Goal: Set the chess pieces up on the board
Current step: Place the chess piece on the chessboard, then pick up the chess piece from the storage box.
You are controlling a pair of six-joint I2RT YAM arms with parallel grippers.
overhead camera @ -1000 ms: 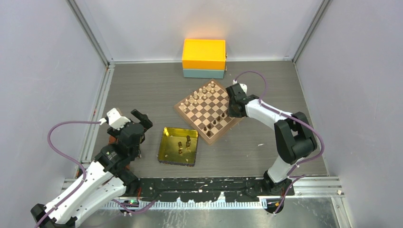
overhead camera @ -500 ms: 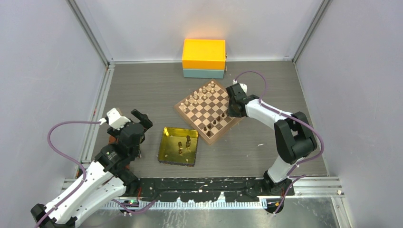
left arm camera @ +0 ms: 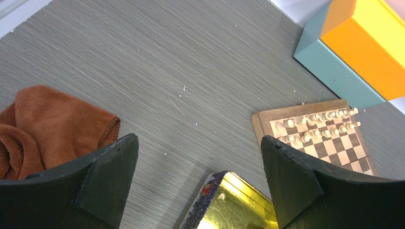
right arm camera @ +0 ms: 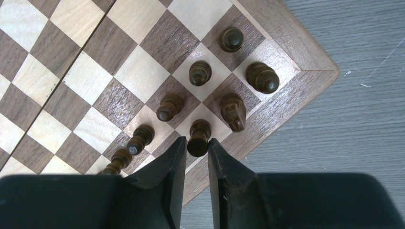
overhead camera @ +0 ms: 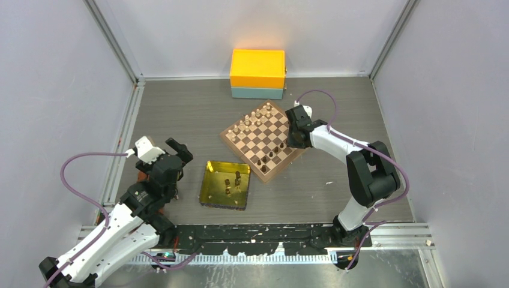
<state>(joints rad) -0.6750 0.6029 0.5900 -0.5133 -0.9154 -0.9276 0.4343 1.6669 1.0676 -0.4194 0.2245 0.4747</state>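
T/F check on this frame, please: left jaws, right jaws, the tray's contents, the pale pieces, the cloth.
1. The left gripper has open jaws, holding nothing. True.
2. The right gripper has its jaws either side of a dark chess piece near a chessboard corner. True.
3. The gold tray is empty. False: a few dark chess pieces stand in it.
4. The pale chessmen lie in the tray. False: they stand in two rows along the chessboard's far-left edge.
5. The orange cloth lies on the chessboard. False: it lies on the table beside the left gripper.
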